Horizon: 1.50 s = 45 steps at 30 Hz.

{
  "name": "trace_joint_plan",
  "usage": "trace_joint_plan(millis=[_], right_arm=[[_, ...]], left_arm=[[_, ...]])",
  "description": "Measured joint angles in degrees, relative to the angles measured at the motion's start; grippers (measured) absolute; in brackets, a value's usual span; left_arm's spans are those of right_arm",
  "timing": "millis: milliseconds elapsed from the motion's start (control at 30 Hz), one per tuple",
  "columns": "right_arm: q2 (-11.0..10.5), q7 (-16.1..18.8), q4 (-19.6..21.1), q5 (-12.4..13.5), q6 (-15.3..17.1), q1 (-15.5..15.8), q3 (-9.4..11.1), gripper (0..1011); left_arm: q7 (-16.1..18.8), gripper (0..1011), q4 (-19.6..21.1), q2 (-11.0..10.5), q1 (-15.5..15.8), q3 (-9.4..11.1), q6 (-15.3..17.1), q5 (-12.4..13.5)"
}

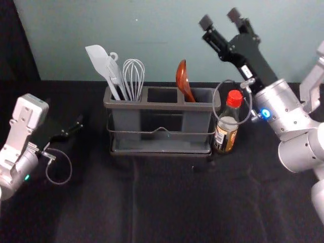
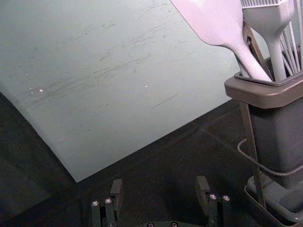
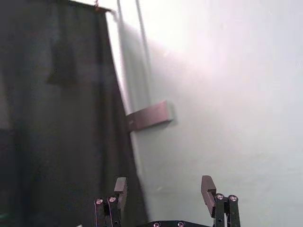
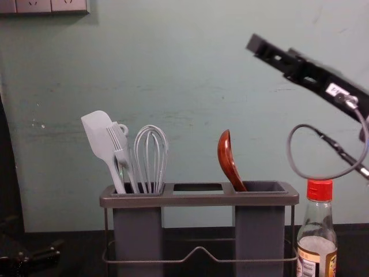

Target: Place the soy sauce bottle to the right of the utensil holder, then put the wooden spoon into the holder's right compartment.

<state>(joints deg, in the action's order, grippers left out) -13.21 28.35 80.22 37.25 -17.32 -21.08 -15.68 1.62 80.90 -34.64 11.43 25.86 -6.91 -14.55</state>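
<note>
Bottle (image 1: 226, 129), holder's (image 1: 162, 106) 3 o'clock: glass, prob. heavy, slick; grip mid-body. Spoon (image 1: 184, 78), R compartment (image 1: 205, 94): prob. light, stiff. R gripper (image 1: 220, 18), 1 o'clock; L gripper (image 2: 159, 187), 9 o'clock: both wide, empty.

Head view downward, chest view level, sharing utensil holder (image 1: 161, 106), left wrist close, right facing wall (image 3: 236, 123)
</note>
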Motion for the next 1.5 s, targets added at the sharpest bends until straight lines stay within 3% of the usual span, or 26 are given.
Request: trace_joint_plan(millis=[133,167,267,333,633,833,1000,1300,1500], right_arm=[[0.8,-4.1,0.6,-3.9,-3.7,1.1,1.9,1002],[0.9,-6.3,0.9,-6.0,-4.5,1.5,2.5,1002],[0.7,-9.7,1.5,-9.6,-4.9,2.1,3.5,1002],[0.1,-13.0,1.7,-13.5,-4.9,2.7,4.7,1002],[-2.1,-16.0,0.8,-18.6,-4.4,4.6,7.9,1002],[-3.1,-16.8,0.4,-20.8,-3.2,6.5,8.8,1002],[-4.2,-18.0,0.1,-23.7,-0.9,10.1,9.5,1002],[-3.2,-22.9,0.7,-29.9,2.1,15.5,9.8,1002],[-2.2,-23.8,2.1,-30.7,1.1,17.9,10.8,1002]], left_arm=[[0.0,1000,0.0,0.0,0.0,0.0,0.0,0.0],[0.0,1000,0.0,0.0,0.0,0.0,0.0,0.0],[0.0,1000,0.0,0.0,0.0,0.0,0.0,0.0],[0.0,1000,0.0,0.0,0.0,0.0,0.0,0.0],[0.0,1000,0.0,0.0,0.0,0.0,0.0,0.0],[0.0,1000,0.0,0.0,0.0,0.0,0.0,0.0],[0.0,1000,0.0,0.0,0.0,0.0,0.0,0.0],[0.0,1000,0.0,0.0,0.0,0.0,0.0,0.0],[0.0,1000,0.0,0.0,0.0,0.0,0.0,0.0]])
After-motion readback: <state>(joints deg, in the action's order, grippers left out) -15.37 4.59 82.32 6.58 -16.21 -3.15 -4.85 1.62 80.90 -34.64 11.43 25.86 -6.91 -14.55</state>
